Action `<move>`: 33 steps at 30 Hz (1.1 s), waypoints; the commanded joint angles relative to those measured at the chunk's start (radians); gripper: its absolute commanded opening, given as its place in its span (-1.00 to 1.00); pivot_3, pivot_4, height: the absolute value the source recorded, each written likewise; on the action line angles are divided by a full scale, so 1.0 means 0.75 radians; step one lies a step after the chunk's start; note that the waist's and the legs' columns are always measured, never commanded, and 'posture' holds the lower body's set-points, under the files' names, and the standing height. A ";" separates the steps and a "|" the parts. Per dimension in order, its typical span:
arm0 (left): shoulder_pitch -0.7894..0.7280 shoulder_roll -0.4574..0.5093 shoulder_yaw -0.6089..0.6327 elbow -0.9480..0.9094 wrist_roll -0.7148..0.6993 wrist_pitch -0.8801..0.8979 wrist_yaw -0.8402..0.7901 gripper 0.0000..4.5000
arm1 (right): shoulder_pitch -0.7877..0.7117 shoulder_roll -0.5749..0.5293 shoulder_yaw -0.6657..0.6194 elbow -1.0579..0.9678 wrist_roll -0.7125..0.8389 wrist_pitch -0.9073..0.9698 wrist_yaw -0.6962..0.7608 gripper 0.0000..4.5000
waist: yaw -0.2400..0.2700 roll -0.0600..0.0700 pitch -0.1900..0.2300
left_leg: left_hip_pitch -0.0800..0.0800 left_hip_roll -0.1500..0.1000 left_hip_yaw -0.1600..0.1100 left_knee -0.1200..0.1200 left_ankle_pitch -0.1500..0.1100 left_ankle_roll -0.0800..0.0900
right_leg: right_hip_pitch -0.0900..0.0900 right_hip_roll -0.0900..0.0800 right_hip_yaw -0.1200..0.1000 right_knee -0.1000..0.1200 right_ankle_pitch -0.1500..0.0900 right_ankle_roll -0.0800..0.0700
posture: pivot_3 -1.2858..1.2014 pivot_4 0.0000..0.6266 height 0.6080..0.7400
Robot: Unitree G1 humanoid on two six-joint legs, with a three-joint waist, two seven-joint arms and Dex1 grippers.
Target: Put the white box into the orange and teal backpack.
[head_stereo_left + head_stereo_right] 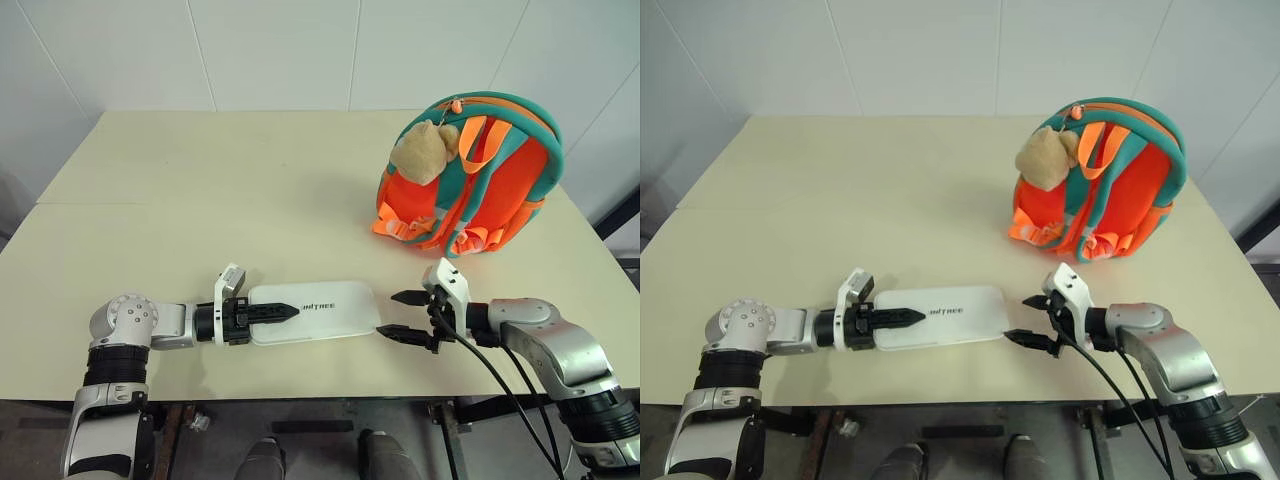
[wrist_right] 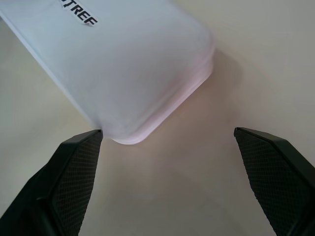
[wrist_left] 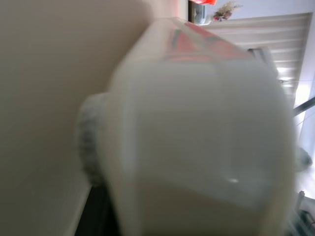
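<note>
The white box (image 1: 318,310) is lying flat near the front edge of the cream table (image 1: 200,190), its long side running across in front of the robot and its small dark lettering facing up. The left gripper (image 1: 285,312) is reaching in from the box's left end, pointing along the box toward the right, with one black finger (image 1: 270,312) lying across the top of the case; the fingers are looking narrow, and whether they are actually pinching the box the head views are not making plain, since any lower finger is hidden by the case. In the left wrist view the pale end of the box (image 3: 197,142) is sitting very close to the lens and blurred. At the box's other end, the right gripper (image 1: 408,318) is facing the rounded right corner with its two black fingers spread wide, one nearer the robot and one farther. In the right wrist view a corner of the box (image 2: 133,73) is sitting just ahead of the gap, with one textured fingertip (image 2: 74,167) just beside that corner and the other well to the side. Farther back, toward the table's right side, the orange and teal backpack (image 1: 495,185) is standing upright, well apart from the box, its orange straps facing the robot and a tan plush bear (image 1: 425,150) hanging against its upper left. Behind the table a white panelled wall (image 1: 300,50) is rising.
</note>
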 commanded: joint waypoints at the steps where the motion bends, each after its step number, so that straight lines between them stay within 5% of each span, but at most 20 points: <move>1: 0.007 -0.019 0.030 -0.018 0.008 0.018 0.021 -0.35 | 0.032 -0.039 -0.204 -0.096 0.040 0.020 -0.086 1.00 | -0.001 0.000 0.000 | 0.000 0.000 0.000 0.000 0.000 0.000 | 0.000 0.000 0.000 0.000 0.000 0.000 | 0.03 -0.52 1.00; 8: 0.001 0.049 0.006 -0.021 0.105 -0.084 -0.046 -0.35 | -0.118 -0.150 -0.519 -0.007 0.075 0.073 -0.214 1.00 | -0.008 0.000 0.000 | 0.000 0.000 0.000 0.000 0.000 0.000 | 0.000 0.000 0.000 -0.001 -0.004 -0.008 | 0.03 -0.52 1.00; 13: -0.016 0.077 -0.064 0.003 0.176 -0.192 -0.127 -0.35 | -0.334 -0.171 -0.446 0.206 0.011 0.000 -0.214 1.00 | -0.011 0.000 0.000 | 0.000 0.001 0.002 0.000 0.001 0.001 | 0.000 0.001 0.001 -0.005 -0.002 -0.010 | 0.03 -0.52 1.00; 25: 0.061 0.119 0.006 -0.084 0.176 -0.241 -0.189 -0.35 | -0.774 0.079 -0.249 0.733 0.011 -0.095 -0.055 1.00 | -0.014 0.000 0.000 | -0.001 0.001 0.002 -0.003 0.001 0.001 | -0.003 0.001 0.002 -0.004 0.005 0.003 | 0.03 -0.52 1.00; 29: 0.110 0.136 0.054 -0.112 0.195 -0.312 -0.196 -0.35 | -0.887 0.168 -0.210 1.052 -0.074 -0.381 0.025 1.00 | -0.023 0.000 0.000 | -0.001 0.001 0.002 -0.006 0.001 0.000 | -0.006 0.001 0.002 -0.001 0.009 0.011 | 0.03 -0.52 1.00; 33: 0.090 0.125 0.132 -0.046 0.212 -0.359 -0.132 -0.35 | -0.966 0.234 -0.207 1.289 -0.116 -0.636 0.147 0.44 | -0.040 0.000 0.000 | -0.001 0.001 0.002 -0.007 0.002 -0.001 | -0.006 0.001 0.002 -0.001 0.009 0.011 | 0.03 -0.52 1.00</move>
